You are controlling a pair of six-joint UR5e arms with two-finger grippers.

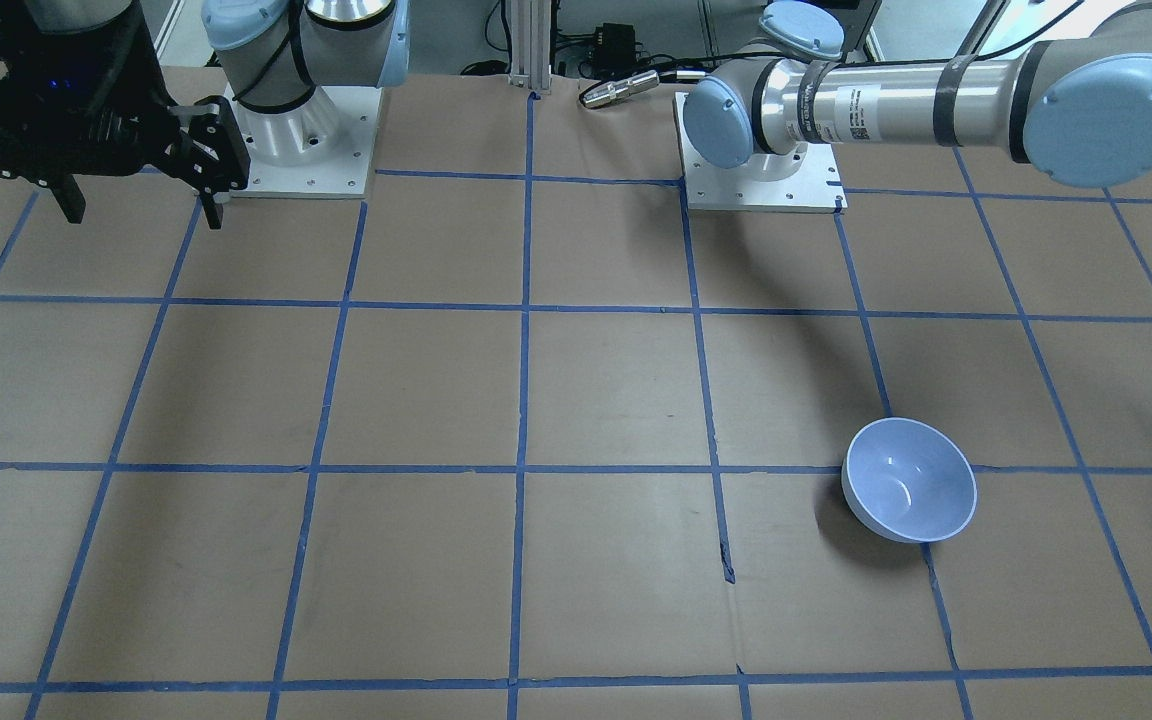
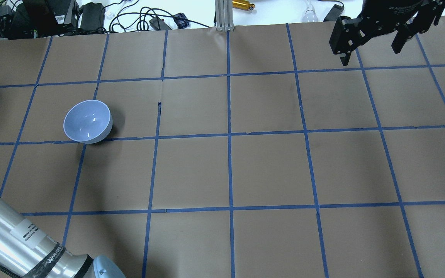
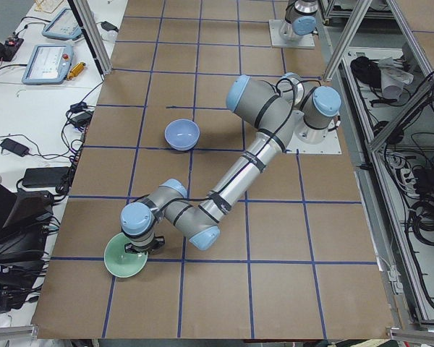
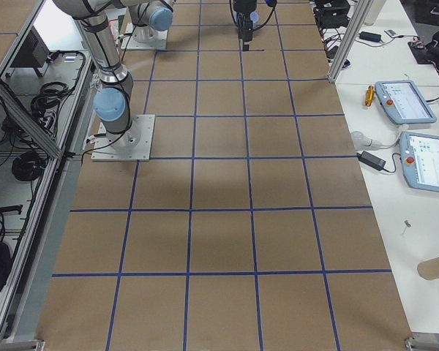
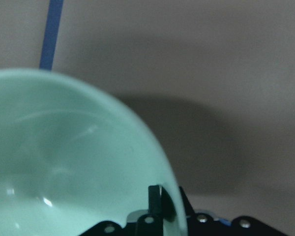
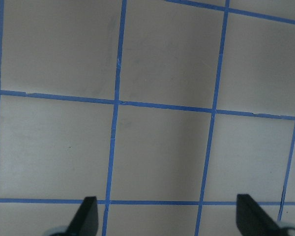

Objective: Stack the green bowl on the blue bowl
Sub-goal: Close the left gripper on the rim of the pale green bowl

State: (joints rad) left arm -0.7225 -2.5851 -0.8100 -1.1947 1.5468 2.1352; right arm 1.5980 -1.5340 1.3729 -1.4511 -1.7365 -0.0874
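table (image 2: 269,170): brown paper, blue tape grid (image 2: 229,135) | beyond far edge: cables (image 2: 137,15), gold cylinder (image 2: 243,5) (lying flat)

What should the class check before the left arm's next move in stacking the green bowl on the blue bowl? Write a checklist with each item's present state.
1. Rim of green bowl between left gripper fingers: ok.
2. Grip closed on that rim: cannot tell.
3. Upright, empty blue bowl: ok.
4. Open right gripper away from both bowls: ok.
5. Bowls stacked: not ok, they sit apart.
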